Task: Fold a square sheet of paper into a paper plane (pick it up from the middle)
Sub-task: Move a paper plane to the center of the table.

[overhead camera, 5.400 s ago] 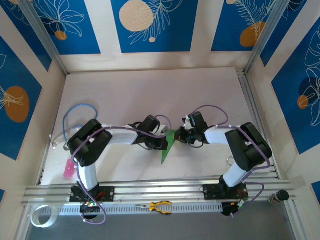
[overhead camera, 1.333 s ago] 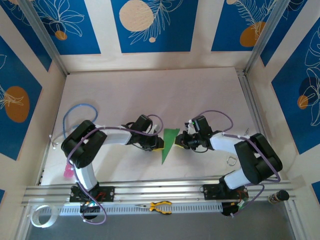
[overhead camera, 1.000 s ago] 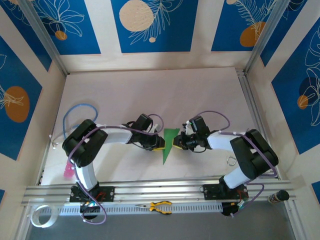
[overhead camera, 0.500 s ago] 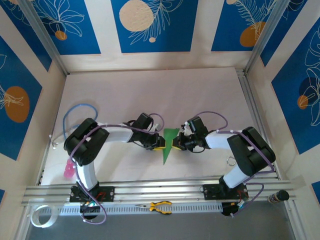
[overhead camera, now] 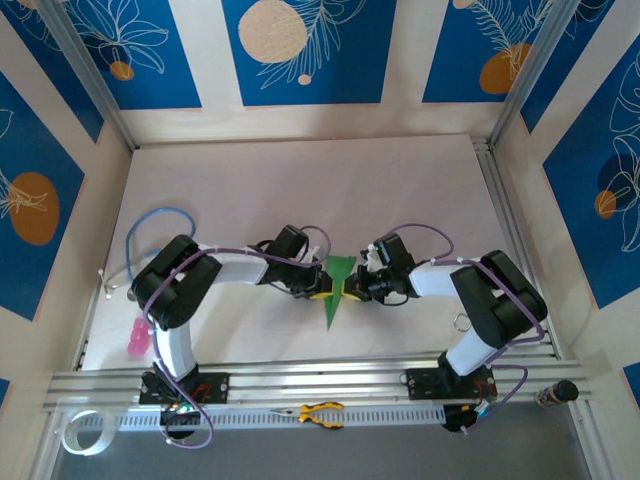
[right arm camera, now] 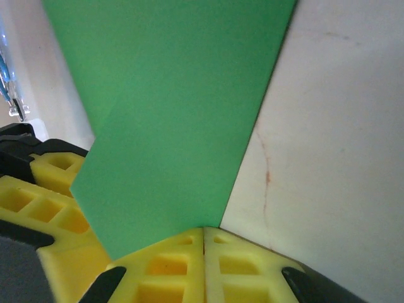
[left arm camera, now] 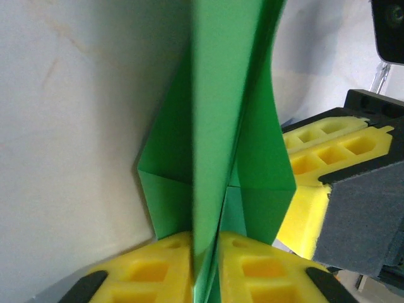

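Your left gripper [left arm camera: 205,265] has its yellow fingers pressed together on the paper plane [left arm camera: 218,113]. They pinch the standing centre fold edge-on, so the green paper rises straight out of the seam between them, with a wing flap spreading to each side.

Your right gripper [right arm camera: 203,252] is closed too, finger flat against finger. A broad green flap lies across one of its fingers and runs down to the seam. You cannot tell from the right wrist view whether any paper is actually nipped there.

In the top view the plane sits low over the surface [overhead camera: 300,190], right between the two grippers. The left gripper meets it from the left and the right gripper from the right, both around its middle.

Its long axis runs near to far, roughly square to the line joining the grippers. The pointed nose aims toward the near edge and the arm bases, leaning a little to the left arm's side, and the broad tail faces the far wall.

Both arms are equally close, but only the left has a sure hold. Treat it as the anchor, and work any pull or crease along that near-far line.
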Robot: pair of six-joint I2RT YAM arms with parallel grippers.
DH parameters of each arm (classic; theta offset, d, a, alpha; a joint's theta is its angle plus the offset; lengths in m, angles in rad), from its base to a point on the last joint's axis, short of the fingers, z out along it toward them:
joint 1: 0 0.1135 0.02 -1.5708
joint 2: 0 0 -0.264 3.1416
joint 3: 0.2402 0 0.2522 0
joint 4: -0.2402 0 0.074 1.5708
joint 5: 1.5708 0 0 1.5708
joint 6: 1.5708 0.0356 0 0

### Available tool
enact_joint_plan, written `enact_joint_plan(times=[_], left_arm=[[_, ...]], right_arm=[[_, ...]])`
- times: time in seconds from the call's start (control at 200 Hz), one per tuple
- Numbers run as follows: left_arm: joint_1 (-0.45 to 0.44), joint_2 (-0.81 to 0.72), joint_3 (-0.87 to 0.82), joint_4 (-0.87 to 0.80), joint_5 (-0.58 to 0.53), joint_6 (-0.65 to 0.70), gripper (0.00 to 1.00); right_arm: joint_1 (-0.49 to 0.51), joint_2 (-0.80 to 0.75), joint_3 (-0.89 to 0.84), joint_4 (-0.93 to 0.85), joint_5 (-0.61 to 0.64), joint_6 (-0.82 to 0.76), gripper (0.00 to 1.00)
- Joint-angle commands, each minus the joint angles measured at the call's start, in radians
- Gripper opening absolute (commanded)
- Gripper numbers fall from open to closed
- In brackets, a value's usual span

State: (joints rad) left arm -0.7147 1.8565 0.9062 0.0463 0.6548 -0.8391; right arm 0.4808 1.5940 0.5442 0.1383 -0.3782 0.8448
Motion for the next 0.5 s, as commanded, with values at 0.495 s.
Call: enact_joint_plan(times=[0.495], left_arm=[[-0.034,-0.087,0.085,-0.182,-0.211,0.129,0.04]], right_arm=[[-0.005,-0.171,0.062,-0.121,0.025,0.048,0.36]])
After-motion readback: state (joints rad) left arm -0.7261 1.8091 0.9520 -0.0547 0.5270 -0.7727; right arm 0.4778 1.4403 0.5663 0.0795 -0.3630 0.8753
